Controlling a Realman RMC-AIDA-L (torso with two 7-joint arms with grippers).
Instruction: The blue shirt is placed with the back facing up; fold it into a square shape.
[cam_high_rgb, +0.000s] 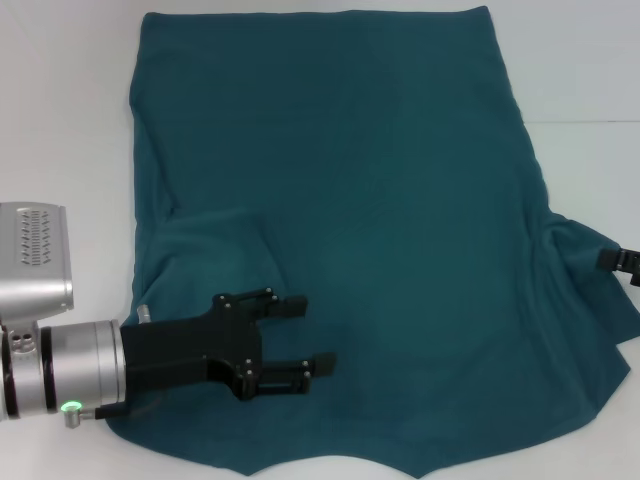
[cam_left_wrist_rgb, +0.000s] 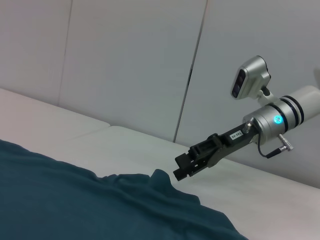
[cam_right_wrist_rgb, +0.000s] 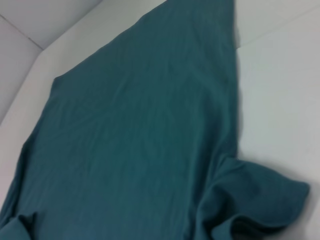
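The blue shirt (cam_high_rgb: 380, 230) lies spread, plain side up, on the white surface (cam_high_rgb: 60, 120); its left sleeve is folded inward. The left gripper (cam_high_rgb: 300, 335) hovers over the near left part with jaws spread, holding nothing. The right gripper (cam_high_rgb: 622, 262) sits at the bunched right sleeve; its finger state cannot be determined. Risk: a grasp taking several layers would likely drag the body and skew the fold.

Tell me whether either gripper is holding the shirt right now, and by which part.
The left gripper holds nothing; it hovers open over the blue shirt near its left sleeve; the right gripper sits beside the right sleeve, but its finger state, and so whether it holds the sleeve, cannot be determined.
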